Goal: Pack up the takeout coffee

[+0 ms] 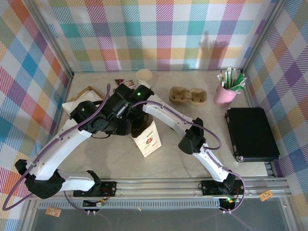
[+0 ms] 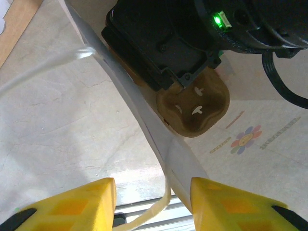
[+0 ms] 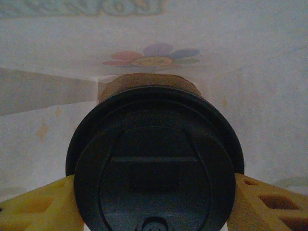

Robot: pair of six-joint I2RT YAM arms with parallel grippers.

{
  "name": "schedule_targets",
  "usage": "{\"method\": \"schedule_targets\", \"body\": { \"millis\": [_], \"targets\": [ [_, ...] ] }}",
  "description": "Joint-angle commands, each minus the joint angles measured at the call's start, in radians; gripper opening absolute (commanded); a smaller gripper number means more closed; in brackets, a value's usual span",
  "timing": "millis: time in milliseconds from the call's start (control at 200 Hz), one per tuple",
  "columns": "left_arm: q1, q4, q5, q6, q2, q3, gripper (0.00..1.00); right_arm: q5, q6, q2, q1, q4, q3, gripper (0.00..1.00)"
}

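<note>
you have the right gripper (image 3: 156,202) clamped on the takeout coffee (image 3: 154,163) inside the paper bag (image 3: 226,57); left gripper (image 2: 153,202) spread apart, bag rim between.

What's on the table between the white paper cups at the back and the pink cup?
A brown cardboard cup carrier lies there, between the white cups and the pink cup; the top view shows it.

Bright overhead, right wrist dim, blurred

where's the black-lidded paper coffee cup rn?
Right wrist view: the black-lidded paper cup is gripped between the yellow fingers of the right gripper, apparently inside the white flower-print paper bag.
</note>
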Motion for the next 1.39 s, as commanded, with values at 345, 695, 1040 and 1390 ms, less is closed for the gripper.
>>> {"method": "schedule_targets", "body": {
  "millis": [345,695,1040,1390],
  "targets": [
    [-0.021,0.027,0.021,0.041,0.033,0.027,0.31,0.024,-0.004,-0.084,0.010,0.008,0.035,0.56],
    [-0.021,0.043,0.038,0.057,0.033,0.025,0.24,0.089,-0.031,-0.056,0.003,-0.006,0.004,0.57],
    [-0.021,0.049,0.053,0.068,0.017,0.004,0.25,0.068,-0.048,-0.013,0.004,0.073,-0.028,0.56],
    [-0.021,0.036,0.041,0.089,0.026,0.032,0.26,0.073,-0.103,-0.034,0.005,0.028,-0.049,0.56]
  ]
}}
